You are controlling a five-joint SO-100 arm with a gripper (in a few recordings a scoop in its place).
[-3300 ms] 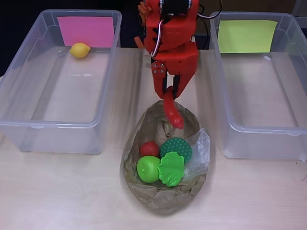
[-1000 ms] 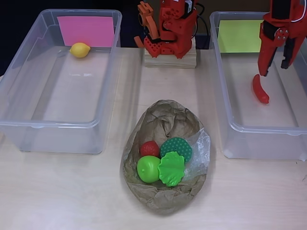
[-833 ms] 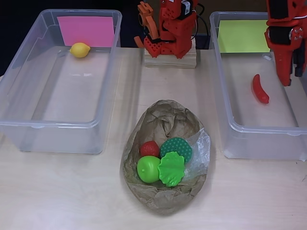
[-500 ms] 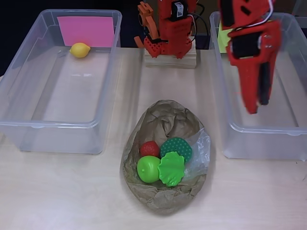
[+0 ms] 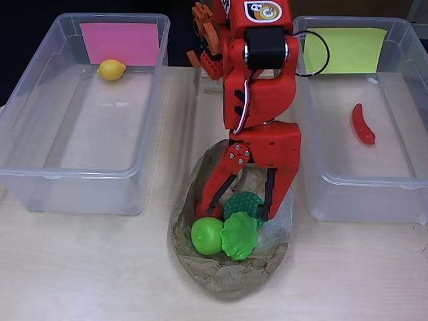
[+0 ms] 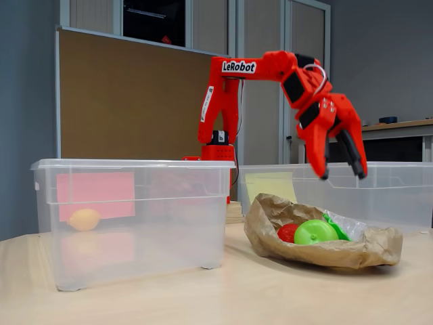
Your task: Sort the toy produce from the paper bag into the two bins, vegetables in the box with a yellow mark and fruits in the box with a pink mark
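Red two-finger tool [image 5: 235, 208] hangs spread wide & empty over the crumpled brown paper bag [image 5: 231, 277]. In the fixed view the tool [image 6: 342, 174] sits clearly above the bag [image 6: 318, 254], tips not yet down among the toys.

Key relation: in the overhead view the dark-green dotted round toy [image 5: 246, 202] lies right between the two fingers, straight below the tool. Bright-green round toy [image 5: 206, 235] sits at the bag's front, just past the left fingertip. Flat light-green leafy toy [image 5: 239, 236] is beside it, overlapping the dotted one's front edge. Small red toy shows in the fixed view [image 6: 289, 232], tucked behind the bright-green one [image 6: 314, 232]; in the overhead view the left finger covers its spot.

Axis: dotted toy looks roughly round, no clear long axis, so approach angle prob. matters little; a straight drop should bracket it. Leafy toy is broad & flat, lying face up, likely harder to pinch.

Already sorted, relative to the bag: yellow plastic lemon [image 5: 112, 69] in the clear bin w/ pink mark [image 5: 120, 43] to the left; red curved chilli [image 5: 363, 124] in the clear bin w/ yellow mark [image 5: 345, 50] to the right, long axis running front-to-back.
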